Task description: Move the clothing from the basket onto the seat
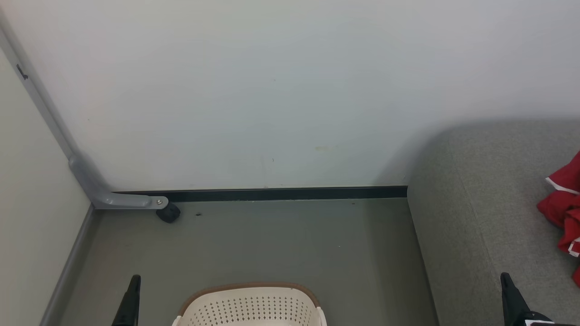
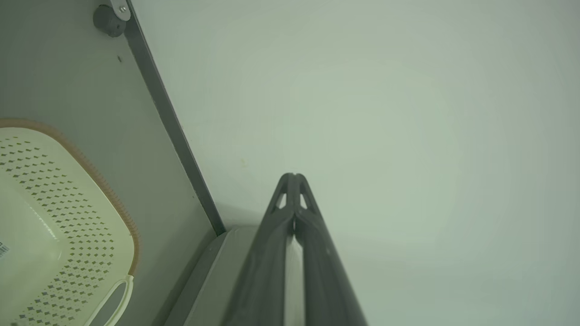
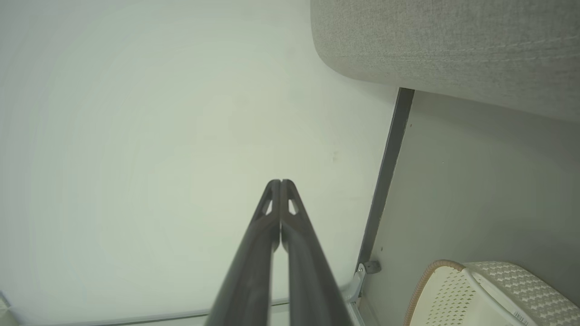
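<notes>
**Status.** The cream-white perforated plastic laundry basket with a brown rim [image 1: 249, 304] stands on the grey floor. The left gripper [image 1: 135, 280] is just left of the basket. The right gripper [image 1: 504, 277] is well to the basket's right, in front of the large grey-green upholstered seat [image 1: 471, 203]. The fingers of both grippers are pressed together, tip against tip, and hold nothing.

**Location of load.** The soft red clothing with white trim [image 1: 562, 206] lies on the seat cushion, far right of the basket. The part of the basket interior in the wrist views shows no red fabric; the rest is cut off.

**Hazards.**
- A garment may lie in the unseen part of the basket. Judging the task finished without checking would leave it behind.
- Closed fingers cannot pinch fabric. If lowered shut, they would push the cloth or nudge the light basket.
- Fingertips could catch in the basket's small holes.

**Orientation.** The clothing is a crumpled heap. Its long axis runs roughly from the wall side toward the robot, parallel to the seat edge nearest the basket. The frame border crops it, so its facing cannot be told.
</notes>
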### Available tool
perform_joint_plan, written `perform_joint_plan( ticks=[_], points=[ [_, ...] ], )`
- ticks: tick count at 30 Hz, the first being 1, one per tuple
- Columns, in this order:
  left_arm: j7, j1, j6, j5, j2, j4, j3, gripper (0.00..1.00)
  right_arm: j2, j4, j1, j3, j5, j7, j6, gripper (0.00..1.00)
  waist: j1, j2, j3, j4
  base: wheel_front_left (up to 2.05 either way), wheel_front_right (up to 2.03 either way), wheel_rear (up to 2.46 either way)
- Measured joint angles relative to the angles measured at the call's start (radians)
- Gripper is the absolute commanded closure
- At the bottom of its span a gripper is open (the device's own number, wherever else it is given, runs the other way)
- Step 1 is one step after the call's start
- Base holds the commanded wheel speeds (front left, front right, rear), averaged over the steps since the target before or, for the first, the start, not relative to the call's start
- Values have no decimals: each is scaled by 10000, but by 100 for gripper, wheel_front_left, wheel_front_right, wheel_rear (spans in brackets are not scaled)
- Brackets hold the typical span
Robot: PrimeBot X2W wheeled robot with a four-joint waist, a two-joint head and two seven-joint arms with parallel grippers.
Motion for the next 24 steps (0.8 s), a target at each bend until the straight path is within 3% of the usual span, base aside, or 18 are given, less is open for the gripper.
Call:
perform_joint_plan(
  ticks=[4,24],
  points=[
    [98,-61,0,-359,-6,77,38,100,2,-27,-15,-125,458,125,2,100,0,0,11,-1,0,0,0],
    [98,-142,0,-487,-13,90,42,100,2,-42,-36,-132,458,127,2,100,0,0,11,-1,0,0,0]
  ],
)
